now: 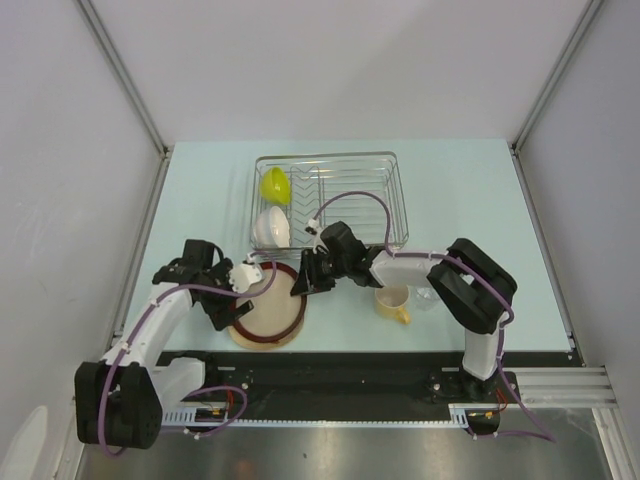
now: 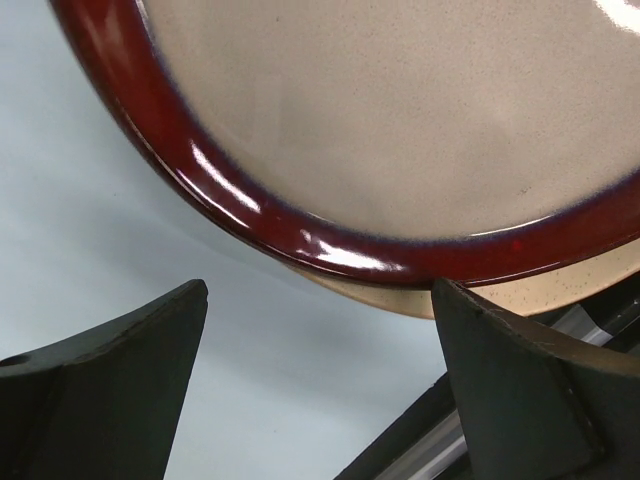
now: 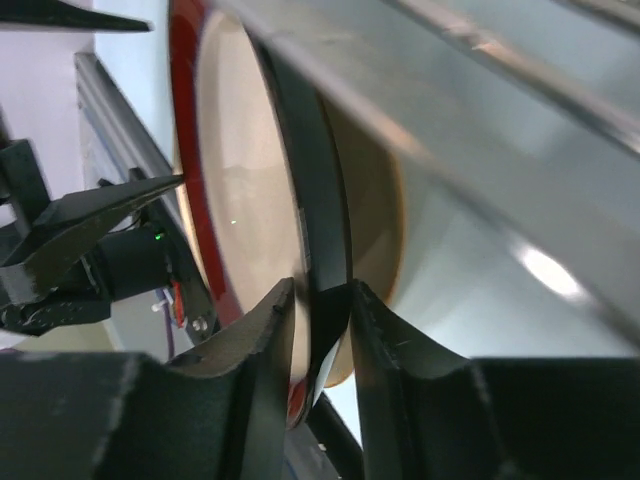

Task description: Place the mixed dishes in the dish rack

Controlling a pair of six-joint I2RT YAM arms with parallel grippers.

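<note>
Left pincer (image 1: pixel 243 275) is spread wide w/ nothing between its fingers. It sits at the left edge of the red-rimmed plate (image 1: pixel 270 305). In the left wrist view the plate rim (image 2: pixel 300 235) lies just ahead of the 2 dark fingers (image 2: pixel 120 390).

The red-rimmed plate is face up near the front of the tabletop (image 1: pixel 200 200), stacked on a 2nd plate (image 1: pixel 262 342). That one is plain beige, and its edge peeks out underneath on the near side. Both are round, so no long axis. Can't tell if the top plate is level or a bit tipped.

Right pincer (image 1: pixel 305 277) is pinching the red-rimmed plate's right rim, 1 finger (image 3: pixel 270 340) on the top face, 1 on the dark underside.

Behind them is the rack (image 1: pixel 340 155), long axis running left-right. 2 bowls stand on edge at its left end: green bowl (image 1: pixel 275 184) at the back, white bowl (image 1: pixel 271 228) in front. No other dishes show in the rack.

Right of the plates, a mug (image 1: pixel 392 300) stands upright, mouth up, handle toward the near edge. Just beside it on the right stands a small glass (image 1: pixel 425 297).
</note>
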